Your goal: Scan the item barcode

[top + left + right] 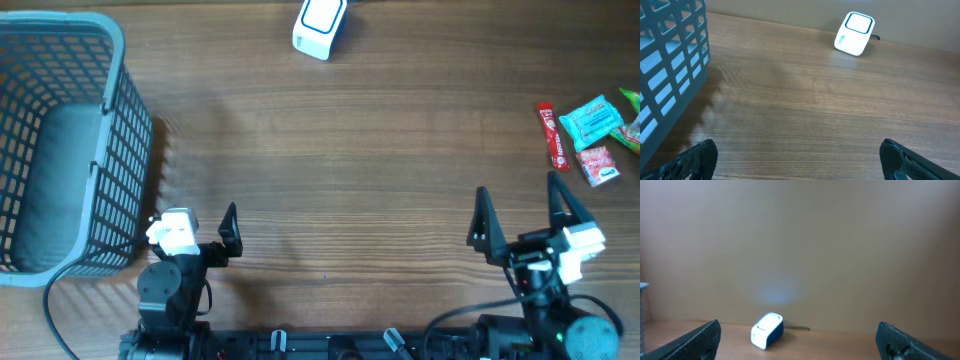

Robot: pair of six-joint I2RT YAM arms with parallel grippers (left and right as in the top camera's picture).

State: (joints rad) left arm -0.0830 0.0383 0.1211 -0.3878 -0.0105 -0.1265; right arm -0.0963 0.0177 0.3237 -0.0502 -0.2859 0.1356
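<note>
2 arms are at the near edge of the desk (350, 150), the right one raised high, and nothing is in hand. The right gripper (518, 190) has its jaws spread wide and empty. The left gripper (200, 228) is the same, jaws wide apart with only bare wood between them.

The items lie in a small cluster at the far right. There's a red stick pack (553, 135), a teal packet (593, 121) just beside it, and a small red-and-white packet (599, 164) a little nearer.

From the right jaws the cluster lies ahead and slightly right, close by. From the left jaws it is well apart, across the whole desk, so I'd call the right arm the nearer. The red stick pack's long axis runs near to far, so jaws closing left to right would take it across its narrow width.

The scanner (320, 25), white with blue trim, sits at the far edge near centre. Any item picked up must travel left and far to reach it. A grey basket (125, 150) stands at the left. The desk is flat, smooth wood grain, with a plain beige wall behind it.
</note>
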